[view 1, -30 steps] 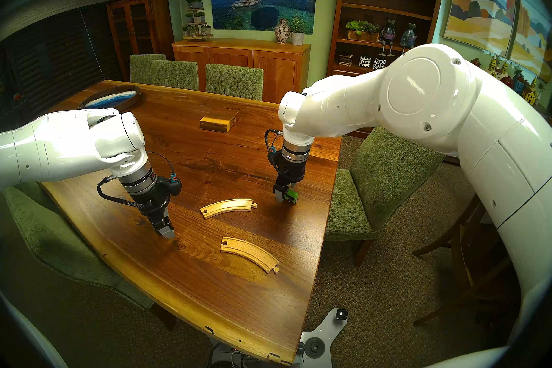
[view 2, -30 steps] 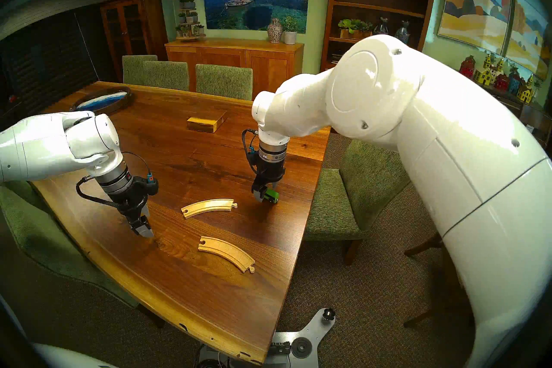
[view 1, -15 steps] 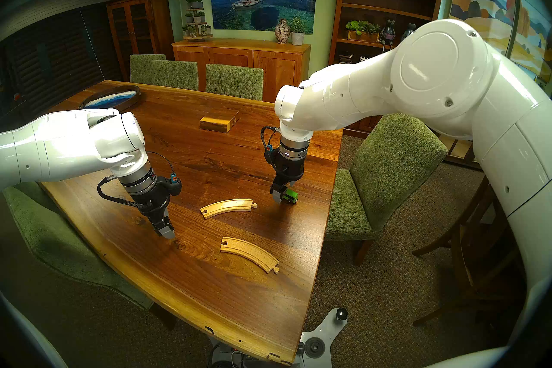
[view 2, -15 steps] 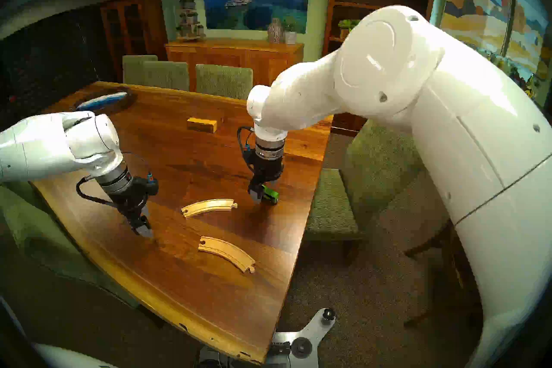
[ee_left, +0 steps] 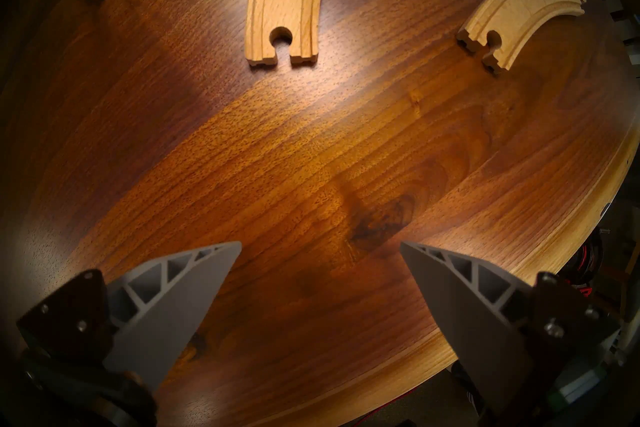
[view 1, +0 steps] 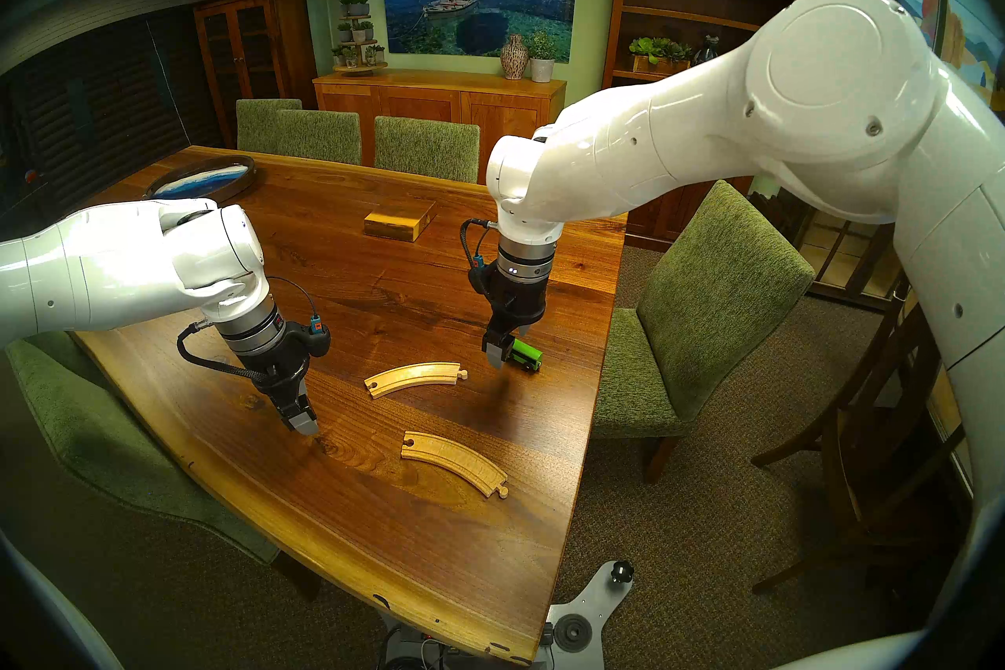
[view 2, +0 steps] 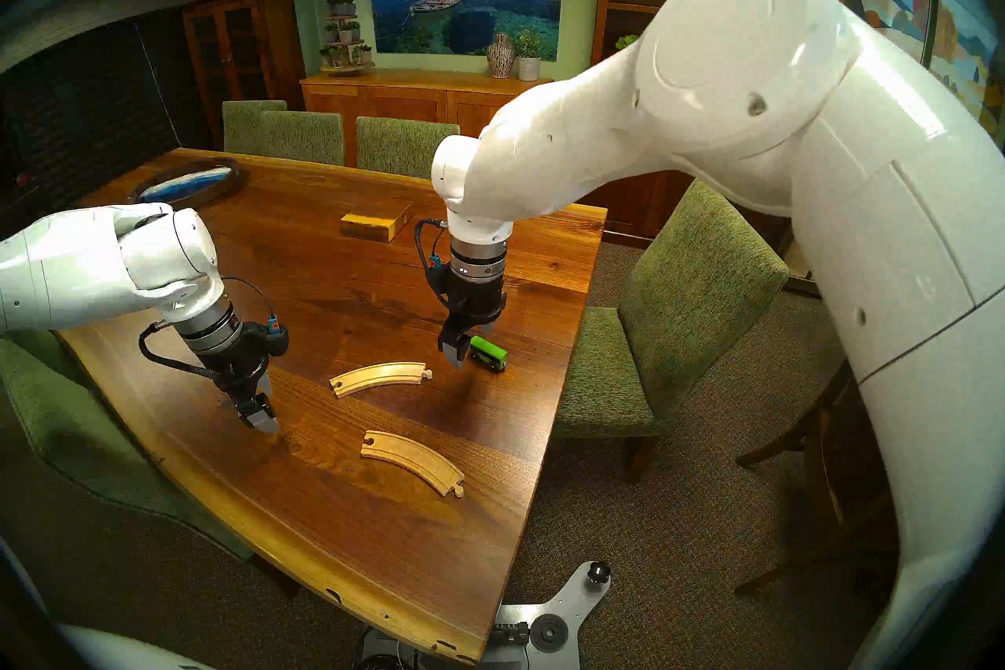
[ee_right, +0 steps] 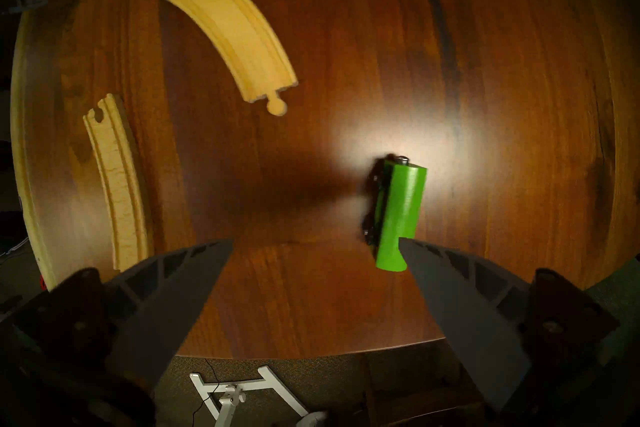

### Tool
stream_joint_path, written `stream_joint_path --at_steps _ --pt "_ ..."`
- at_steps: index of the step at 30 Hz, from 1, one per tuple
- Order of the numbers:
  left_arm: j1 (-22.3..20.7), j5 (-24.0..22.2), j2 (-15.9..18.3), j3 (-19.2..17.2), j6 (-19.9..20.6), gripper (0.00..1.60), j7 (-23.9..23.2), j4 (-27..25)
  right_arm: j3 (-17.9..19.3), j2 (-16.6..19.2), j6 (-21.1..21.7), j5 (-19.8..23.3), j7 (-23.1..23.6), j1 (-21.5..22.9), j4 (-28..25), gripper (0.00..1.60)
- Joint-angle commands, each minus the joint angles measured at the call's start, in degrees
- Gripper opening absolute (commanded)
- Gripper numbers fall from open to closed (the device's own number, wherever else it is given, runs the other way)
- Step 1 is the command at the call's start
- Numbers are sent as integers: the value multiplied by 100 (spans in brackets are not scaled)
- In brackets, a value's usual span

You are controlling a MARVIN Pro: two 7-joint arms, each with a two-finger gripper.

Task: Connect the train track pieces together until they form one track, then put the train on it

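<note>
Nothing is joined: the two track pieces [view 1: 416, 378] [view 1: 456, 462] lie apart mid-frame, the train [view 1: 525, 355] stands off-track, and both the left gripper [ee_left: 320, 253] and right gripper [ee_right: 317, 249] are spread, empty.

Head pair high over table [view 1: 380, 533]; wrist views close, downward, overlapping.

Green train [ee_right: 401, 215], pale grooved track pcs [view 1: 416, 378]

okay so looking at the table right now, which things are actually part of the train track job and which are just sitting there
Part of the job:
far track piece
near track piece
green train

Just lying about:
wooden box
round tray
</note>
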Motion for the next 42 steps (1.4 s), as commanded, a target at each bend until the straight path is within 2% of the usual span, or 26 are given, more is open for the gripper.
stream_joint_path --at_steps 1,10,11,12,13,14,17,18,19,23,32,42 --pt "-144 1 -10 -112 -7 160 7 10 494 -66 141 -37 36 588 -636 160" --pt "-139 1 -11 -116 -8 160 7 13 1018 5 403 -2 -181 982 -1749 160" --pt "-139 1 -11 -116 -8 160 7 14 1030 29 418 29 -229 1095 -1935 160" --pt "-139 1 -11 -117 -8 160 6 14 1094 52 464 22 -249 1002 -1901 160" --pt "-139 1 -11 -117 -8 160 6 14 1104 96 469 69 -330 1196 -2191 160" --pt "-138 1 -12 -117 -8 160 6 15 1172 117 514 64 -347 1090 -2140 160" --pt "-136 1 -12 -118 -8 160 7 16 1243 191 518 178 -513 1325 -2584 160" --pt "-136 1 -13 -118 -8 160 7 16 1288 210 539 202 -553 1284 -2607 160" --pt "-135 1 -13 -119 -8 160 7 16 1299 249 511 275 -637 1425 -2839 160" --pt "-133 1 -13 -119 -8 160 7 17 1354 359 484 449 -862 1473 -3170 160" --pt "-133 1 -14 -122 -8 160 7 18 1360 679 139 929 -1651 1526 -4006 160" --pt "-140 2 -10 -127 -7 160 5 16 1164 968 -699 1578 -2777 1494 -4513 160"
